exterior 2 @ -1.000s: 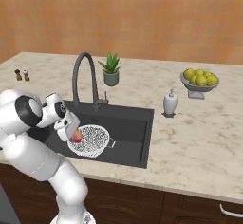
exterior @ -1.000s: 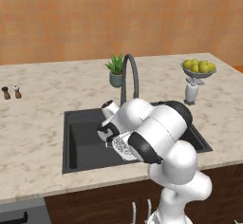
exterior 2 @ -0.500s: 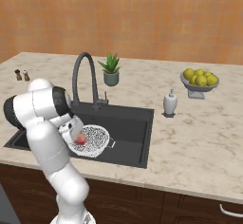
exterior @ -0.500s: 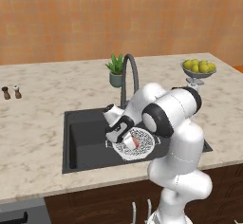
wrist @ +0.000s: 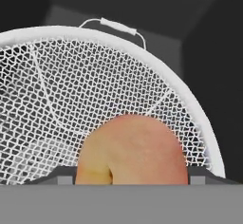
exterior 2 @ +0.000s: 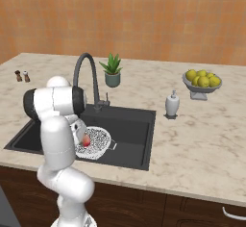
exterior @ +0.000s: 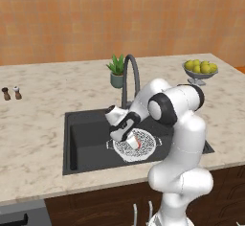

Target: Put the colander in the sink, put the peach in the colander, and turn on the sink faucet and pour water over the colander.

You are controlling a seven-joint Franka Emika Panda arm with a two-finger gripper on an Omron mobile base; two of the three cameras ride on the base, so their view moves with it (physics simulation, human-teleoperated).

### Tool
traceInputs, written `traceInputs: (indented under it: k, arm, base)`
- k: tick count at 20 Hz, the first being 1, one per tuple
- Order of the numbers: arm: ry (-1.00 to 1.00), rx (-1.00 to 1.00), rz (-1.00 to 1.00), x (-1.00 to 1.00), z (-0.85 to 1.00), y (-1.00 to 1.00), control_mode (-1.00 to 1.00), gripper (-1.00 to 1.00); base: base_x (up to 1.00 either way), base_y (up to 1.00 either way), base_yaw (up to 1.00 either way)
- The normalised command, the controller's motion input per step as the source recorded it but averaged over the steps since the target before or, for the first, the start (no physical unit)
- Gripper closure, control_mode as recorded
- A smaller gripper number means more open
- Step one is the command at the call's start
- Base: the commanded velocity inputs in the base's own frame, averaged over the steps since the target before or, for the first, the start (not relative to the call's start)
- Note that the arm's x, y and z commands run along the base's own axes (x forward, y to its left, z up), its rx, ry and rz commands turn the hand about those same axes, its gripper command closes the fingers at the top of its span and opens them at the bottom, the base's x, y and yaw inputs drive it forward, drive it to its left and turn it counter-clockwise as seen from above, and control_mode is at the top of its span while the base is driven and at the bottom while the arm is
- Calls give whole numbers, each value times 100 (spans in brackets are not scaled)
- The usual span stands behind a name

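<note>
The white mesh colander (exterior: pixel 143 149) (exterior 2: pixel 99 142) (wrist: pixel 99 85) sits on the floor of the dark sink (exterior: pixel 81 139) (exterior 2: pixel 129 125), near its middle in the left base view. My gripper (exterior: pixel 133 140) (exterior 2: pixel 82 136) (wrist: pixel 130 174) reaches down over the colander. It is shut on the orange-red peach (exterior: pixel 138 144) (exterior 2: pixel 86 141) (wrist: pixel 131 147), with one fingertip against each side. The peach is above the mesh bowl. The dark gooseneck faucet (exterior: pixel 130 72) (exterior 2: pixel 86 69) arches over the basin behind my hand, and no water runs.
A potted plant (exterior: pixel 116 72) (exterior 2: pixel 112 71) stands behind the faucet. A soap dispenser (exterior 2: pixel 172 104) is at the sink's right edge. A grey bowl of yellow-green fruit (exterior: pixel 200 69) (exterior 2: pixel 202 81) is far right. Two small shakers (exterior: pixel 11 93) (exterior 2: pixel 22 75) stand far left.
My hand has moved with the peach farther in over the colander. The arm's elbow has swung over the sink. The colander has stayed put.
</note>
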Motion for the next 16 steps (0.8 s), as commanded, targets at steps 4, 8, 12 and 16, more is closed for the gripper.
traceInputs:
  k: [4,8,12,16]
  arm:
    - [-1,0,0,0,0,0,-100,-100]
    - [-2,0,0,-8,33,0,-100,-100]
    - [-1,0,0,-7,53,0,-100,-100]
    - [-1,0,3,-26,70,0,-100,-100]
  base:
    - [0,0,0]
    - [0,0,0]
    - [0,0,0]
    - [0,0,0]
